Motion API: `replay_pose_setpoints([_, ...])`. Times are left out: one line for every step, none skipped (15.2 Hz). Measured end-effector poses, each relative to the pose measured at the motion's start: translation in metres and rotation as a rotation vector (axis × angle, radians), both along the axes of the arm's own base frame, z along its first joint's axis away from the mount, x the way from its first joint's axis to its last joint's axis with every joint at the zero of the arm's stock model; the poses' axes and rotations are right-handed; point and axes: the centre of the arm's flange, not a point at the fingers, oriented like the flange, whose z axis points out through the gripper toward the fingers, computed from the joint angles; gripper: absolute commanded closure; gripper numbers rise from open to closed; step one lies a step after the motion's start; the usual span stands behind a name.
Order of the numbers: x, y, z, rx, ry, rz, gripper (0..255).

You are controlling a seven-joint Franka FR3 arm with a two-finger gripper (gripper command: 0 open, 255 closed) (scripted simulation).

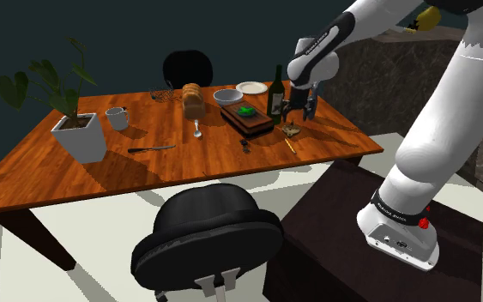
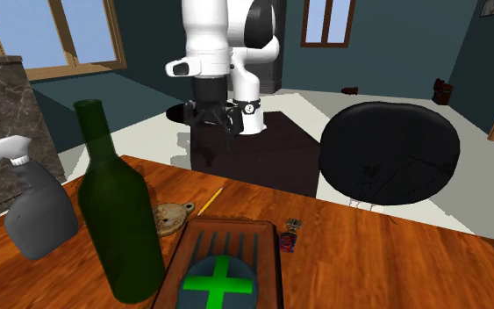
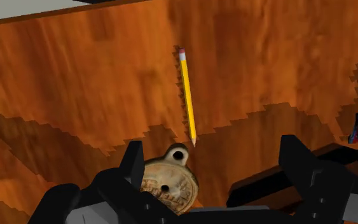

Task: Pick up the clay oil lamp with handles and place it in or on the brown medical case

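by my reading nothing of the task is done yet. in the shoulder view, left to right: the brown medical case [image 1: 261, 125] with its green cross lies on the table [image 1: 188, 165]. a green bottle [image 1: 276, 93] stands just right of it. the clay oil lamp [image 1: 292, 130] rests on the wood right of the bottle, beside a pencil [image 1: 289, 145]. the gripper [image 1: 310, 110] hangs above the lamp, fingers apart, holding nothing. the grasp, the lift and the placing on the case are all left to do.
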Motion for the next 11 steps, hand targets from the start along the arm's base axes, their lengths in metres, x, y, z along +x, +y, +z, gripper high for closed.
replay_pose_setpoints([0.004, -0.007, -0.011, -0.002, -0.002, -0.018, 0])
replay_pose_setpoints([0.007, -0.014, -0.023, -0.005, -0.005, -0.035, 0])
replay_pose_setpoints([0.014, -0.021, -0.031, -0.007, -0.007, -0.053, 0])
replay_pose_setpoints([0.019, -0.030, -0.040, -0.009, -0.010, -0.070, 0])
replay_pose_setpoints([0.022, -0.034, -0.052, -0.011, -0.012, -0.089, 0])
replay_pose_setpoints([0.027, -0.045, -0.061, -0.013, -0.014, -0.106, 0])
replay_pose_setpoints([0.029, -0.054, -0.068, -0.015, -0.017, -0.124, 0])
replay_pose_setpoints([0.030, -0.061, -0.075, -0.018, -0.020, -0.142, 0])
replay_pose_setpoints([0.034, -0.064, -0.083, -0.019, -0.021, -0.153, 0])
replay_pose_setpoints([0.036, -0.065, -0.089, -0.020, -0.022, -0.158, 0])
replay_pose_setpoints([0.036, -0.067, -0.097, -0.020, -0.022, -0.161, 0])
